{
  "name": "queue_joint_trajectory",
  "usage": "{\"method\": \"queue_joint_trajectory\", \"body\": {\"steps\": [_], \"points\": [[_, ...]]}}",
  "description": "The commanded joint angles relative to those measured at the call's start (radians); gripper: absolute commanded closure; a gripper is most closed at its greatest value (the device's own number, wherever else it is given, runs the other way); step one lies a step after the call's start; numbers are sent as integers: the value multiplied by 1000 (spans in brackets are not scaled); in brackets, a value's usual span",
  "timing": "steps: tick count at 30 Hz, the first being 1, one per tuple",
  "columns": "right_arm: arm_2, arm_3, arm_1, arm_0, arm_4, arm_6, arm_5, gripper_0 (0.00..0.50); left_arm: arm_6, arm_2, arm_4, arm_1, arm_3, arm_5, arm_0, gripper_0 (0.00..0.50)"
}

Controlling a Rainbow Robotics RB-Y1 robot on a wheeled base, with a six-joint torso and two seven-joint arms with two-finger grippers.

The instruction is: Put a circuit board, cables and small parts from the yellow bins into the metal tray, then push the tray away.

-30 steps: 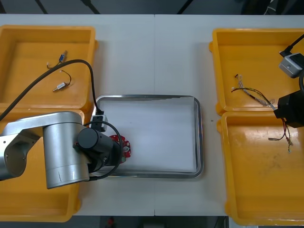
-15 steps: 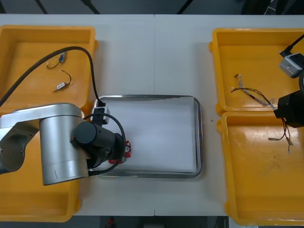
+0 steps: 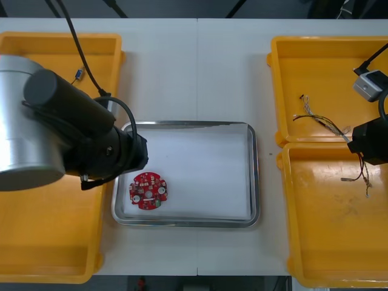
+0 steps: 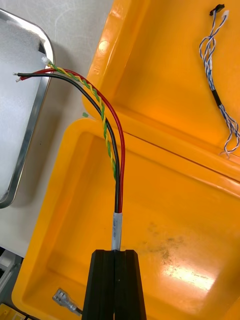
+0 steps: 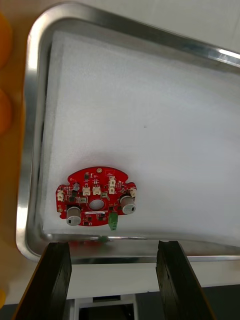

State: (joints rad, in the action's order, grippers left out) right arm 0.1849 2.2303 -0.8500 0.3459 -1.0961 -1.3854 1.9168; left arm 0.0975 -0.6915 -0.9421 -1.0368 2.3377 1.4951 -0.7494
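— Where is the board?

— The round red circuit board [image 3: 149,190] lies flat on the white lining of the shiny rectangular metal tray [image 3: 255,182]. It is in the near left corner, just beside the rim without touching it.

— And your left gripper?

— My left gripper [image 5: 112,280] hangs above the left side of the tray. Its black fingers [image 5: 52,280] are spread wide with nothing between them. The board lies below, apart from both. My silver left arm [image 3: 36,121] reaches in over the yellow plastic bins on the left [image 3: 54,242].

— What about the right side?

— My right gripper [image 4: 116,252] is clenched on the red and yellow cable [image 4: 114,150], a bundle of a red strand, a black strand and a yellow-and-green twist. I pinch it at a pale sleeve, and the rest runs out beyond my fingertips in a gentle curve. I hold it over the far end of the near right yellow plastic bin [image 3: 327,242].

— Anything else over there?

— A twisted blue and white cable [image 4: 216,75] lies in the far right yellow plastic bin [image 3: 315,66], well apart from my right gripper. A small flat metal part [image 4: 65,299] shows just beside my right fingers, against the near right bin's floor. I cannot tell whether it rests there or hangs from a wire.
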Motion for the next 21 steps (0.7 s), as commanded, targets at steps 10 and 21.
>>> {"method": "queue_joint_trajectory", "body": {"steps": [10,21], "points": [[-163,104,-44,93,-28,-17,3,500,-10,313,-317,-167,-81,11,-41,0],[-469,126,-43,263,-7,-178,3,500,-1,394,-373,-216,-216,33,-41,0]]}}
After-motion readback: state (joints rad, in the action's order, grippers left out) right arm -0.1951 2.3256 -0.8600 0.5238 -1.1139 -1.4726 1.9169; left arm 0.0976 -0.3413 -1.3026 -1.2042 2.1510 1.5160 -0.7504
